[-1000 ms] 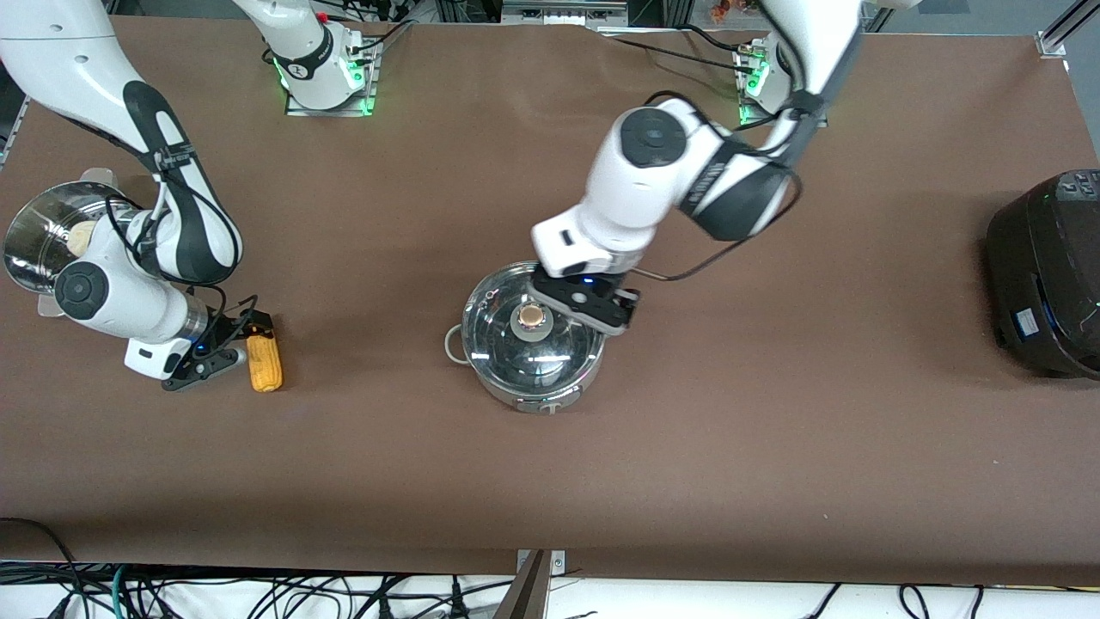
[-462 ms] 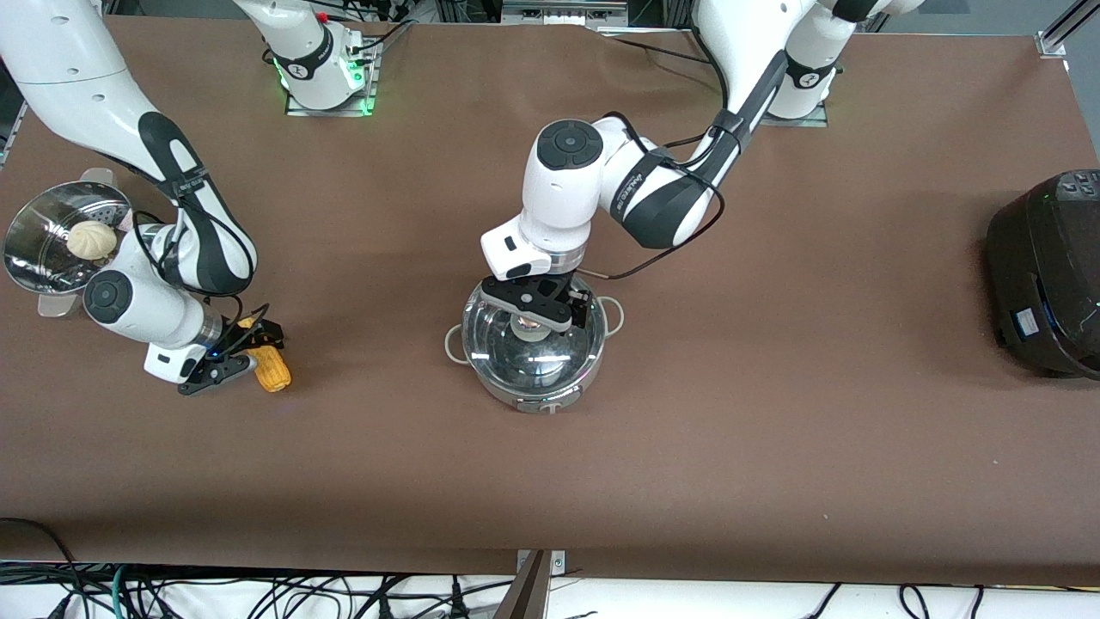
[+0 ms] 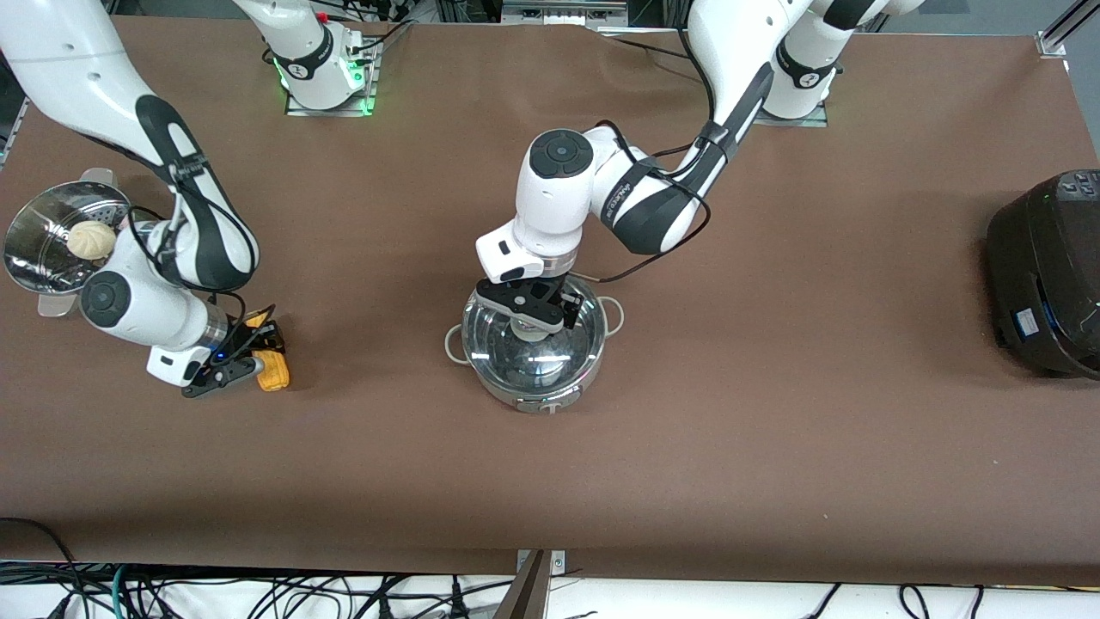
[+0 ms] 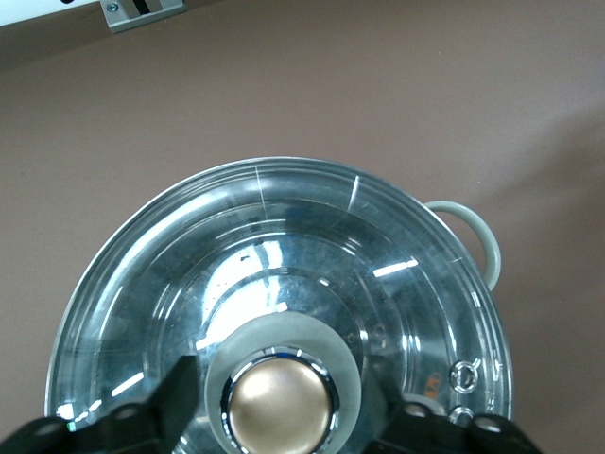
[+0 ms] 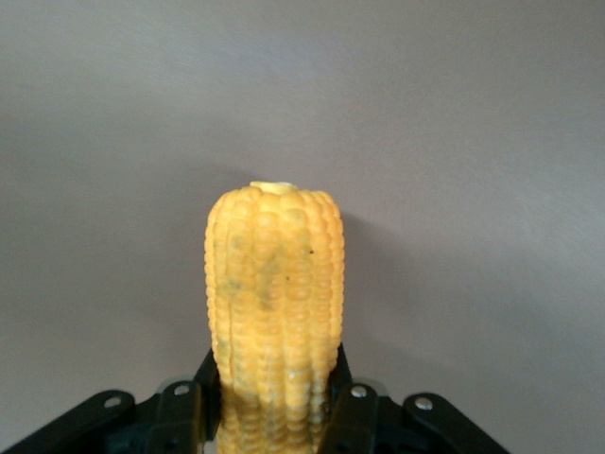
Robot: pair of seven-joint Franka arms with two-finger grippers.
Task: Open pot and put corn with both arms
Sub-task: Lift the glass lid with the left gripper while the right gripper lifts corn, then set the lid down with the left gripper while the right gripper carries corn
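- Pot [image 3: 533, 352] sits mid-worktop, slightly toward the camera-side edge, glass lid [image 4: 284, 284] on, two loop handles out to either side.
- Left gripper [image 3: 534, 311] is down on the lid, fingers [image 4: 180, 388] straddling the copper knob [image 4: 279, 402]. Wrist view shows small gaps between pads and knob collar, so jaws are apart and not clamped.
- Left arm reaches from its base at the edge where the robots stand, elbow bent over the middle of the worktop, wrist pointing down at a slight tilt over the pot.
- Corn [image 3: 271, 368] lies on the worktop near the right arm's end, about level with the pot, well apart from it.
- Right gripper [image 3: 249, 354] is low at the corn, fingers [image 5: 194, 407] on both sides of the cob [image 5: 274, 322] and touching it: jaws clenched on the corn.
- Right arm folds down from its base, forearm angled toward the worktop, wrist tilted low.
- Steamer basket [image 3: 34, 232] with a white bun [image 3: 90, 239] sits at the right arm's end edge, farther from the camera than the corn.
- Black cooker [image 3: 1044, 275] stands at the left arm's end edge.
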